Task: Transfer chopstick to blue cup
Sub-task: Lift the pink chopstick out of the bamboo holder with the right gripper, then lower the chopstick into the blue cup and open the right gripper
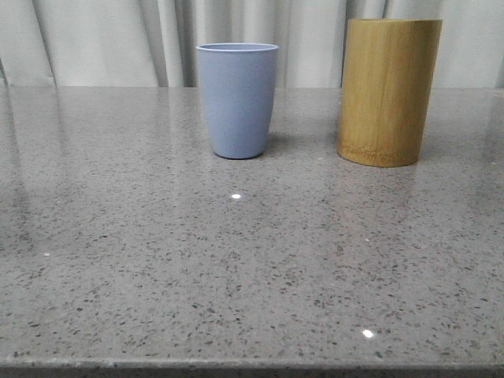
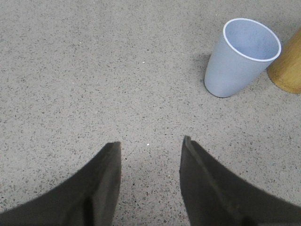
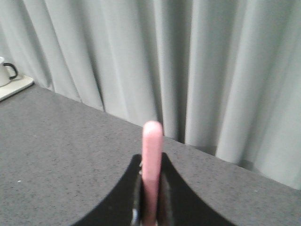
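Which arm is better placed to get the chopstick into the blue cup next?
Right. Its gripper is shut on the chopstick. The left gripper is open and empty above the table, the blue cup ahead.

Blue cup mouth open, unobstructed; bamboo cylinder near its right, small gap between.

A tan bamboo cylinder stands upright on the speckled grey table; pale curtains hang behind, a white mug off aside.
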Robot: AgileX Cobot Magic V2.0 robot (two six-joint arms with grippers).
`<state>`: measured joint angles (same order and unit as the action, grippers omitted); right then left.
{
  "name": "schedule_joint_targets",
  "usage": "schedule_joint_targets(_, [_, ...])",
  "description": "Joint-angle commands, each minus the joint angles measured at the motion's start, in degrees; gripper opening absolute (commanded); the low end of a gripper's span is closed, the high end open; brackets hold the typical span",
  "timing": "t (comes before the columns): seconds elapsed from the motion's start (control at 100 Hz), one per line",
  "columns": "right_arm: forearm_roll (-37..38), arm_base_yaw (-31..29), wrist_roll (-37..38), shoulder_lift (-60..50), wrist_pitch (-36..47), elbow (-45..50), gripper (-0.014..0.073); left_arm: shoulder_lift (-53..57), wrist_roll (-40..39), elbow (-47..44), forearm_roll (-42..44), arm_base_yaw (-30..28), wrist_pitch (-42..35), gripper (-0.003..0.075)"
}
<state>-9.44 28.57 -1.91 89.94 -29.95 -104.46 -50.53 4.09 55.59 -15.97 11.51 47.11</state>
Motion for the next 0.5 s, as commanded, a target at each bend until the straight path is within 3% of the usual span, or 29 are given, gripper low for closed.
schedule_joint_targets(0.0, [-1.98,1.62,-0.70,-0.09,7.07,-2.03,-0.0066,0.58,-0.66,1.52,-1.05,-0.05,-3.90,0.0291])
schedule_joint_targets(0.49, [-3.39,2.37,0.22,9.23,8.56,-1.39,-0.0066,0.58,-0.66,1.52,-1.05,-0.05,-3.90,0.0291])
